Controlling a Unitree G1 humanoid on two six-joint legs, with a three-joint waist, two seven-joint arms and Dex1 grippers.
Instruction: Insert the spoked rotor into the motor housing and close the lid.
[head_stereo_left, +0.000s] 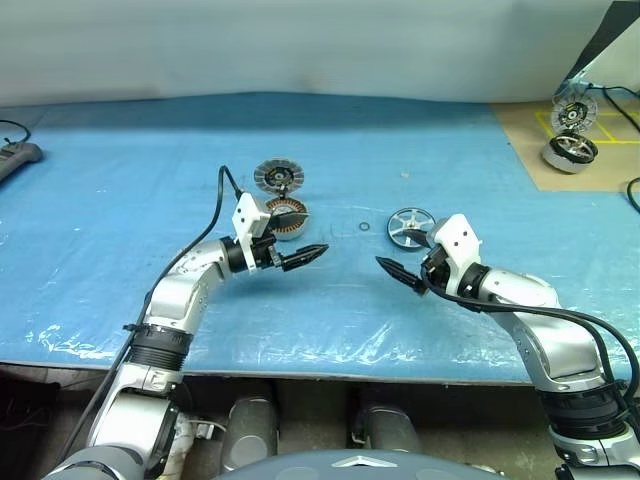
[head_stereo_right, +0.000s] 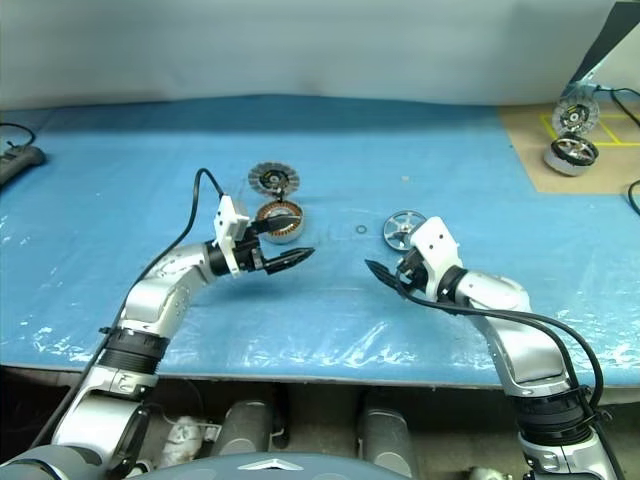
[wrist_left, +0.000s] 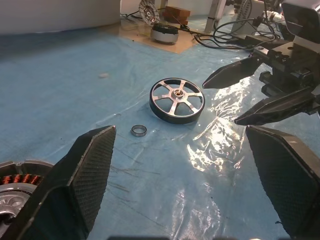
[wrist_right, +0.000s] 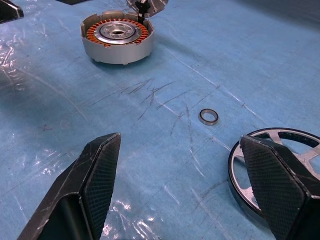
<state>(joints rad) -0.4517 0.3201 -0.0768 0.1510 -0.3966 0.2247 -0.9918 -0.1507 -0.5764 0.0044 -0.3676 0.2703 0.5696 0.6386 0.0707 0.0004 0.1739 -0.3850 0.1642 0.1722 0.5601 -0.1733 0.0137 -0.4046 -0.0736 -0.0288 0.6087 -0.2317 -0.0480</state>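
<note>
1. Left hand (head_stereo_left: 312, 252) hovered over the blue-covered desk (head_stereo_left: 120, 210), fingers spread apart, nothing held; right hand (head_stereo_left: 392, 270) likewise apart and empty, tips facing the left one across a gap.
2. Spoked rotor (head_stereo_left: 410, 227) lay flat on the desk just beyond the right hand, not touched; small metal ring (head_stereo_left: 363, 227) lay loose between rotor and housing.
3. Motor housing (head_stereo_left: 288, 217) sat just behind the left hand, open, copper windings showing; lid (head_stereo_left: 278, 178) stood tipped up at its far rim, ribbed face toward the camera.
4. Far right, spare motor parts (head_stereo_left: 571, 150) sat on a brown board (head_stereo_left: 530, 140).
</note>
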